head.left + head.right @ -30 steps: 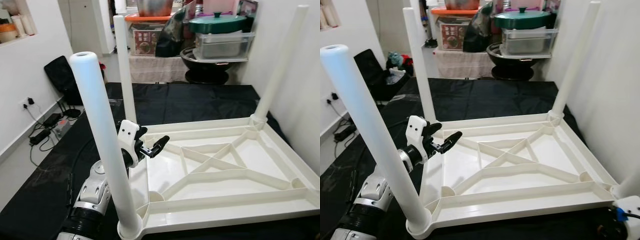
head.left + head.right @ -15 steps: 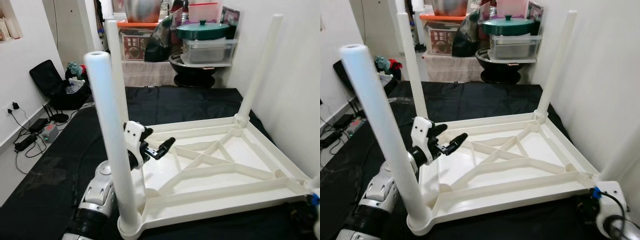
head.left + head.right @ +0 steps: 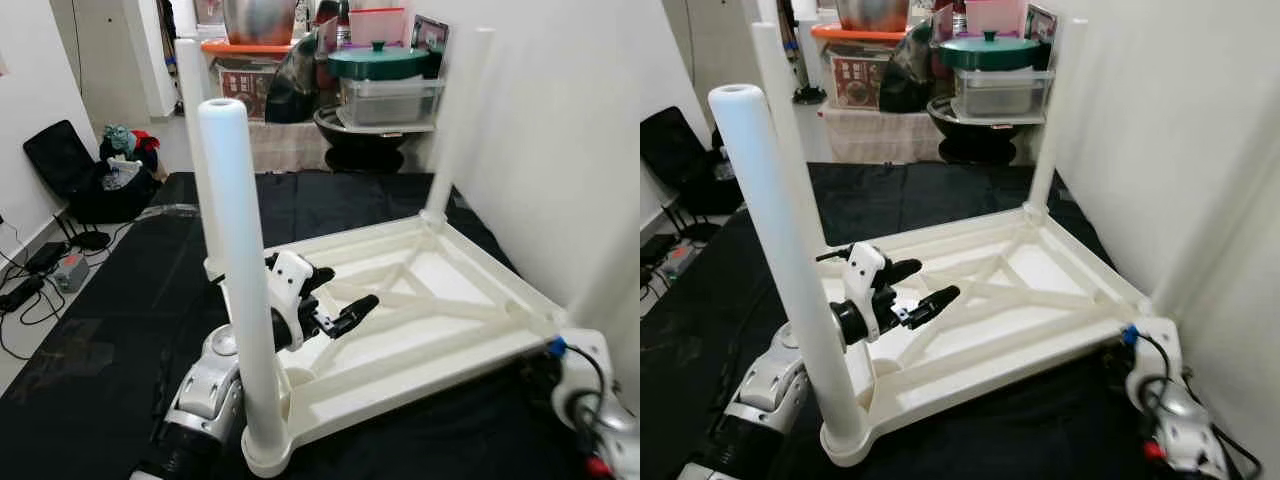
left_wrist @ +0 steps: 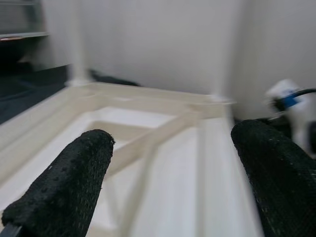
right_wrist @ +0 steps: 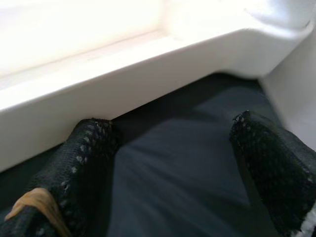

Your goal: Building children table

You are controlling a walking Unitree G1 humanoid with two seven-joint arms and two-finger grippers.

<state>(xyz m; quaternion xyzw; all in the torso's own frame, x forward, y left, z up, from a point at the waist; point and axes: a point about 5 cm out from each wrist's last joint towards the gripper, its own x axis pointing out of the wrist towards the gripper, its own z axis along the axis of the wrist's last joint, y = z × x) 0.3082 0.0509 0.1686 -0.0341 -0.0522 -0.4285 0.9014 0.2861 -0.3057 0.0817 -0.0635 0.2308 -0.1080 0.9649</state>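
A white plastic children's table [image 3: 470, 300] lies upside down on a black cloth. Its near-left leg [image 3: 240, 290], far-left leg [image 3: 197, 150] and far-right leg [image 3: 455, 120] stand upright, and a fourth leg [image 3: 612, 270] rises pale against the wall at the near right. My left gripper [image 3: 345, 290] is open just behind the near-left leg, over the ribbed underside [image 4: 148, 143], with nothing between its fingers. My right gripper [image 5: 170, 128] is open and low at the table's near-right corner, its fingers beside the table's rim [image 5: 98, 84] over the cloth.
A white wall [image 3: 560, 120] runs close along the table's right side. At the back, a low shelf holds a green-lidded pot [image 3: 385, 60] and containers. A black bag [image 3: 70, 170] and power cables [image 3: 30, 280] lie on the floor at the left. Black cloth [image 3: 130, 300] surrounds the table.
The whole picture has swung, so the camera moved. My right arm has come into view at the table's near-right corner. The left gripper stays open over the underside.
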